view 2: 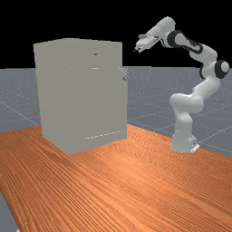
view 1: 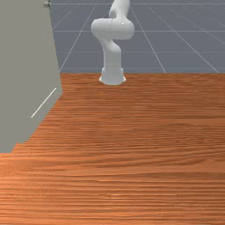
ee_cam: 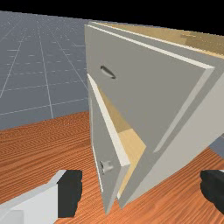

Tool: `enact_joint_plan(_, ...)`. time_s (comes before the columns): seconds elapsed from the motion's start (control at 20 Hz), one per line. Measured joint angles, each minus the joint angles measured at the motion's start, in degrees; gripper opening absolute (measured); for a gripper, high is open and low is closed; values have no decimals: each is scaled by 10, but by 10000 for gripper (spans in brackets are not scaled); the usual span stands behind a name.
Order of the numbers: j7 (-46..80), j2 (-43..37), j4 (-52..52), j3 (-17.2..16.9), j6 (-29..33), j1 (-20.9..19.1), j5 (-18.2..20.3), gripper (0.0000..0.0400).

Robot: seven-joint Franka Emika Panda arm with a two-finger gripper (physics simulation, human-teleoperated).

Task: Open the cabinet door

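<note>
Working from the far view's left, a tall grey box-shaped cabinet [view 2: 77, 90] is standing towards ten o'clock on the orange-brown wooden surface [view 2: 113, 181]. On its robot-facing side, the flat grey lower door [ee_cam: 99, 131] is hanging ajar, a wedge of tan wooden interior [ee_cam: 131, 142] showing behind it. A small metallic handle [ee_cam: 106, 166] is sitting near its free edge. Up at one o'clock from that handle in the far view, the jaws are hanging wide apart, gripping nothing, their black pads [ee_cam: 70, 192] standing clear of the door. Farther right, the white-and-grey jointed arm [view 2: 183, 133] is rising from its base at four o'clock

By my judgement, reaching for the part-open door is the step in hand; the next move is calling for lowering towards seven o'clock, then pulling the free edge outward. The grey upper front panel [ee_cam: 135, 83] is overhanging the gap, so its corner is needing care, while bare wood before the cabinet is offering swinging room
</note>
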Motion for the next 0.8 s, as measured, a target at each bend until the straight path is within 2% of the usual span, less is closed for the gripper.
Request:
enact_joint_plan(0.55, 30, 48, -106, -9, 136, 7, -19, 400)
enact_joint_plan(0.8, 33, 55, -133, -12, 169, 7, -28, 400)
